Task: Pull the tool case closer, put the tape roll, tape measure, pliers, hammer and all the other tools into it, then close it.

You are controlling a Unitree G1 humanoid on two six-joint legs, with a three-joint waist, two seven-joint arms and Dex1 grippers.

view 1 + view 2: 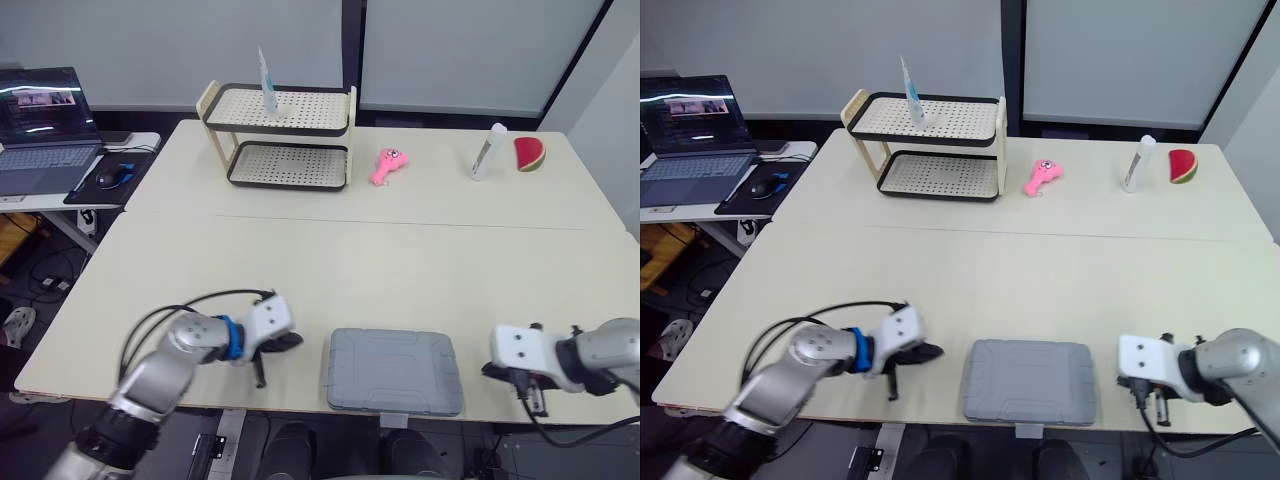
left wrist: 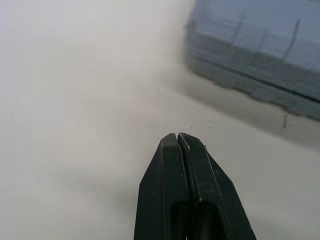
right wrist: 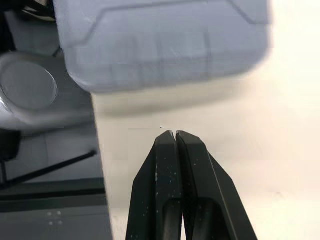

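Left eye view: grey tool case, lid down, lies at the near tabletop edge between both claws, its long axis running from left claw to right claw, each pinched together, empty, just beside a short end, neither clearly nearer.

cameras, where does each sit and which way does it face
left eye view: on the head, facing forward and down over the table and tool case; both arms show
right eye view: head's other eye, same scene
left wrist view: along the shut left gripper toward the case's side
right wrist view: along the shut right gripper toward the case
all share the case
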